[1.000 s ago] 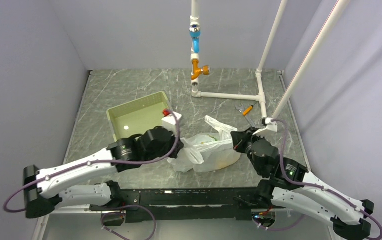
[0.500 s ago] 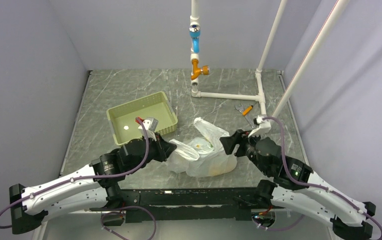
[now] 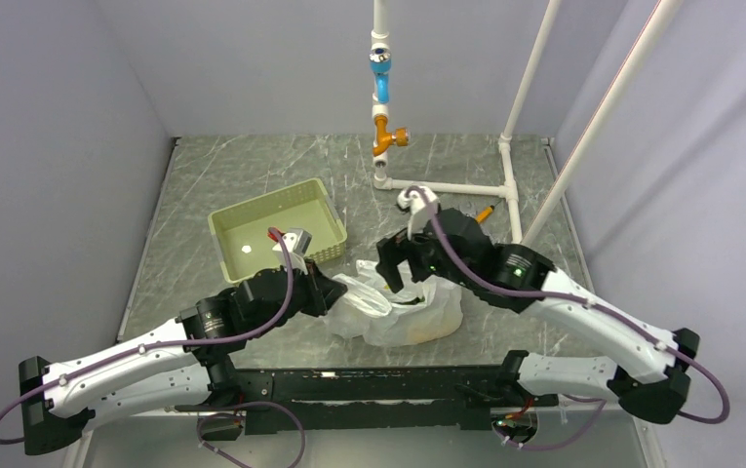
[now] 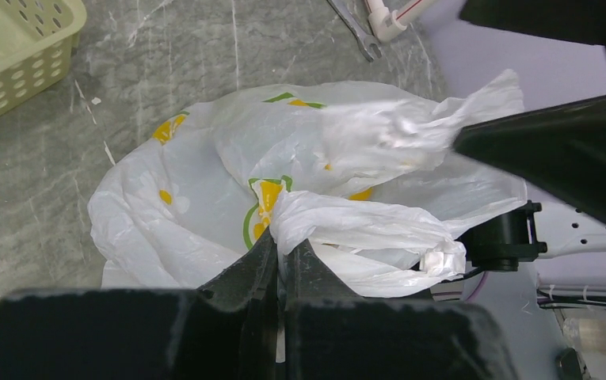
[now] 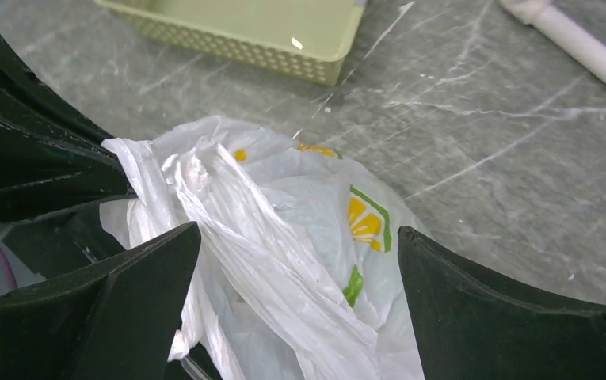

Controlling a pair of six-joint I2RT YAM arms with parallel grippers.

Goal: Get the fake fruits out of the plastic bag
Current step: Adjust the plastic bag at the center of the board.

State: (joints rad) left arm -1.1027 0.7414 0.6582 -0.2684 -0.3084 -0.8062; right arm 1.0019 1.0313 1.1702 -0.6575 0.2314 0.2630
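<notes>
The plastic bag [image 3: 410,314] lies crumpled on the marble table, white with orange citrus prints. A yellow fake fruit [image 3: 425,331] shows faintly through its wall; the other fruits are hidden inside. My left gripper [image 3: 336,292] is shut on a twisted handle of the bag [image 4: 339,226], at the bag's left side. My right gripper [image 3: 400,271] hangs open just above the bag's back edge. In the right wrist view its fingers [image 5: 125,301] stand wide on either side of a loose fold of the bag [image 5: 283,261], gripping nothing.
The pale green basket [image 3: 276,229] stands just behind the left gripper. A white pipe frame [image 3: 447,185] with an orange valve [image 3: 386,135] rises at the back. A small orange-handled tool [image 3: 483,213] lies at the bag's back right.
My right gripper has opened, let go of the bag and swung from the bag's right side to above its back edge. The left gripper barely moved its handle, then held still.
</notes>
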